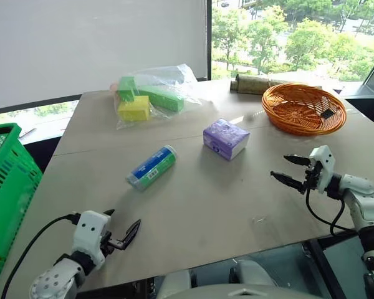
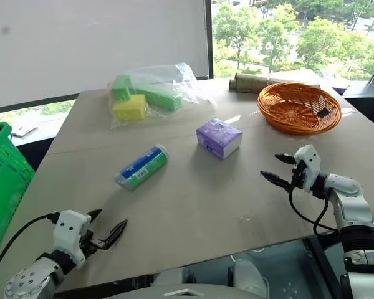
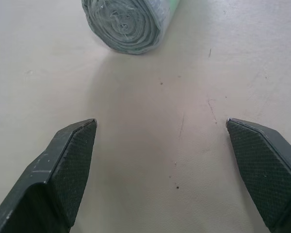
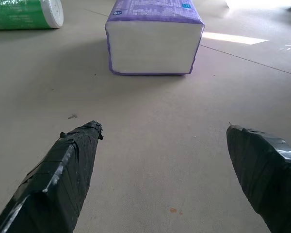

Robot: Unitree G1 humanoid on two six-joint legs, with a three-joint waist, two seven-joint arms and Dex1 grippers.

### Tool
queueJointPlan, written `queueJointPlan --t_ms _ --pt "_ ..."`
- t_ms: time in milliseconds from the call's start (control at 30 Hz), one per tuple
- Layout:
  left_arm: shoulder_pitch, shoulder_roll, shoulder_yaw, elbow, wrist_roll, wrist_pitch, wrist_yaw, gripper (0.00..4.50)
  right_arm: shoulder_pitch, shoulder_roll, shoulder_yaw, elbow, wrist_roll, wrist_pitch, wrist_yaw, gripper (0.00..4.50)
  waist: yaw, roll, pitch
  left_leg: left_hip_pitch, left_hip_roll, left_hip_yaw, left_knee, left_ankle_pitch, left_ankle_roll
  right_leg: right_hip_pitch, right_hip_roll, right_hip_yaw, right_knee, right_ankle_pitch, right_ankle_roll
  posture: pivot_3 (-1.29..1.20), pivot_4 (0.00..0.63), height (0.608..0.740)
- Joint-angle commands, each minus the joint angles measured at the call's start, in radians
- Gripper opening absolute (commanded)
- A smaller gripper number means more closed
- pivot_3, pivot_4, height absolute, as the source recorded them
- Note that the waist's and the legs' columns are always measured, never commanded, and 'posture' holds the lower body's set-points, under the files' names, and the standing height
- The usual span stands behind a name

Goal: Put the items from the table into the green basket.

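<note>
Left gripper (image 1: 121, 229) gapes; green basket (image 1: 9, 187) (edge-cropped) sits beside.

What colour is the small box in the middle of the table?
Lilac-purple with white sides; the box shows best in the right wrist view.

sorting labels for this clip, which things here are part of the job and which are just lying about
Part of the job:
blue and green cylinder
purple box
green basket
table

Just lying about:
orange wicker basket
clear bag of green and yellow blocks
dark roll behind the wicker basket
</note>
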Motion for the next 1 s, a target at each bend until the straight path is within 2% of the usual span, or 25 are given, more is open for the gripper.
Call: queueJointPlan --t_ms 33,167,500,633,800,1000 --pt "0.005 0.020 0.022 -0.040 -0.001 -0.028 -0.021 4.38 -0.026 -0.020 -0.019 0.009 0.011 -0.039 0.045 4.50 0.000 0.000 0.000 0.000 0.000 0.000 0.000 0.000 0.000 0.000 0.000 0.000 0.000 0.000 0.000 -0.05 0.000 0.740" --pt "0.015 0.015 0.032 -0.060 -0.069 -0.025 -0.070 4.38 -0.026 -0.014 -0.011 0.020 0.006 -0.075 0.076 4.50 0.000 0.000 0.000 0.000 0.000 0.000 0.000 0.000 0.000 0.000 0.000 0.000 0.000 0.000 0.000 -0.04 0.000 0.740" --pt "0.002 0.024 0.046 -0.099 -0.093 0.001 -0.072 4.38 -0.026 -0.003 -0.012 0.033 0.006 -0.108 0.108 4.50 0.001 0.000 0.000 0.000 0.000 0.000 0.000 0.000 0.000 0.000 0.000 0.000 0.000 0.000 0.000 -0.04 0.000 0.740" --pt "-0.014 0.080 0.058 -0.164 -0.105 0.076 -0.076 4.38 -0.015 -0.023 -0.009 -0.019 0.037 -0.070 0.161 4.50 0.001 0.000 0.000 0.000 0.000 0.000 0.000 0.000 0.000 0.000 0.000 0.000 0.000 0.000 0.000 -0.04 0.000 0.740" --pt "-0.200 0.198 0.086 -0.177 -0.122 0.274 -0.020 4.38 -0.018 -0.052 0.011 -0.246 0.133 0.107 0.212 4.50 0.004 0.001 0.000 0.000 0.000 -0.002 0.000 0.000 0.000 0.000 0.000 -0.002 0.001 0.000 0.000 -0.06 0.000 0.740" --pt "-0.516 0.283 -0.066 -0.009 -0.089 0.456 -0.021 4.38 -0.054 -0.046 0.027 -0.502 0.254 0.306 0.155 4.50 0.000 -0.001 0.000 -0.001 0.000 -0.002 0.000 0.000 0.000 0.000 0.001 -0.002 0.000 0.000 0.000 -0.08 0.000 0.740"
